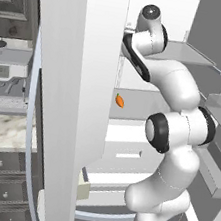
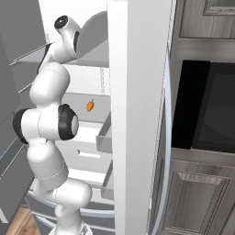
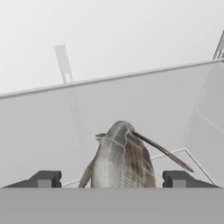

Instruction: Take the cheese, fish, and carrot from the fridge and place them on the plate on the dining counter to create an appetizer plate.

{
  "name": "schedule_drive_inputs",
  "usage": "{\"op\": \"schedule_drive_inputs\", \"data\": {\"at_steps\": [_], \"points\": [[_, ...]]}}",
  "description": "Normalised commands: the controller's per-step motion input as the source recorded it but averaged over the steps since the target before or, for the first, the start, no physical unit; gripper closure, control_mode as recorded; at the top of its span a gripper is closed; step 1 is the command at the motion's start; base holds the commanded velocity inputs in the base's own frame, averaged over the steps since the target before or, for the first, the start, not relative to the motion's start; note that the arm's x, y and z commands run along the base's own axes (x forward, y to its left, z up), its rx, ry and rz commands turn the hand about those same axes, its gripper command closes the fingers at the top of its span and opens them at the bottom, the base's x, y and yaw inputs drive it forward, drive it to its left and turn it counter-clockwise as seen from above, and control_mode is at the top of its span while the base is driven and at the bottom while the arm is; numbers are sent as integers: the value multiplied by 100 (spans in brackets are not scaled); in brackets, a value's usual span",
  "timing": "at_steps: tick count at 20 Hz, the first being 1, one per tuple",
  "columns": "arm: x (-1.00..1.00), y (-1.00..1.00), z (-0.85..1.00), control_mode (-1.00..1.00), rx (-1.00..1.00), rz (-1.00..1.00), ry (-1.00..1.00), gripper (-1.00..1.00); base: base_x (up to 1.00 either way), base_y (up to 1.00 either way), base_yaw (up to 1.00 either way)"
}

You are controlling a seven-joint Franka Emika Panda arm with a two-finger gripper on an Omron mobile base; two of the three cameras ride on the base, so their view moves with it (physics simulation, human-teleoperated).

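Closest to the hand camera is the fish [image 3: 121,157], lying on a grey fridge shelf [image 3: 52,131] near its front edge, thin tail pointing toward the right wall. The gripper [image 3: 112,179] straddles it, fingers spread wide on either side, not touching. The carrot [image 1: 119,100] sits on a lower shelf of the fridge [image 1: 72,76]. No readable writing anywhere.

A coffee machine [image 1: 4,83] stands at the left edge on a marble counter [image 1: 0,133] above dark drawers [image 1: 0,181]; a dark built-in oven [image 2: 206,108] fills the right side, a panelled cabinet door [image 2: 197,202] beneath it
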Motion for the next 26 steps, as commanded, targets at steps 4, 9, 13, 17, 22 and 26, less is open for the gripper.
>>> {"op": "schedule_drive_inputs", "data": {"at_steps": [4, 9, 13, 17, 22, 26], "points": [[0, -33, -30, -100, 0, -6, 0, 100, 0, 0, 0], [-4, -34, -23, -100, 0, -3, -1, 100, 0, 0, 0], [-78, -5, -3, -100, 0, 0, -18, 100, 0, 0, 0], [-100, 0, 0, -100, 0, 0, -30, 100, 0, 0, 0], [-100, 0, 0, -100, 0, 0, -14, 100, 0, 0, 0], [-100, 0, 3, -100, 0, 0, 0, 100, 0, 0, 0]]}}
